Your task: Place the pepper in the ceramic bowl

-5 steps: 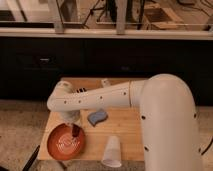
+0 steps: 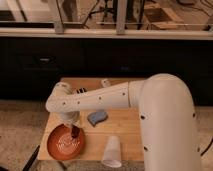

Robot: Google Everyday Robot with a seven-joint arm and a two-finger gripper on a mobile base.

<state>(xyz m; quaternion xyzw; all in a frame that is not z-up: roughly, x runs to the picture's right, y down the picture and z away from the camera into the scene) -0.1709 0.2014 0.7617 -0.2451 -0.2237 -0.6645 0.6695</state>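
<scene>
Compared with half a second ago, the gripper (image 2: 75,131) is hanging at the same spot over the ceramic bowl (image 2: 54,150), perhaps a touch lower. The blue-grey sponge (image 2: 97,117) and the white cup (image 2: 112,151) are lying where they were.

We are judging this to be the release step. We are not making out the pepper as a separate shape. It is showing nowhere else on the worktop (image 2: 127,122), so we are taking it to be in the dark tip of the gripper. Whether the gripper is closed on it we cannot tell.

To do this well, we are wanting the tip nearer the bowl's middle, since it is sitting over the right inner side, close to the rim. We are also wanting it low before letting go, so the pepper is dropping onto the bowl's floor and not bouncing over the edge. The bowl is resting at the worktop's front left corner, so any push on its wall is risking a slide off. Afterwards a straight lift is keeping us clear of the sponge just beside the bowl.

The arm (image 2: 100,97) is reaching in from the right, its white forearm running nearly level across the worktop. It is bending at the left end so the wrist is pointing down into the bowl.
</scene>
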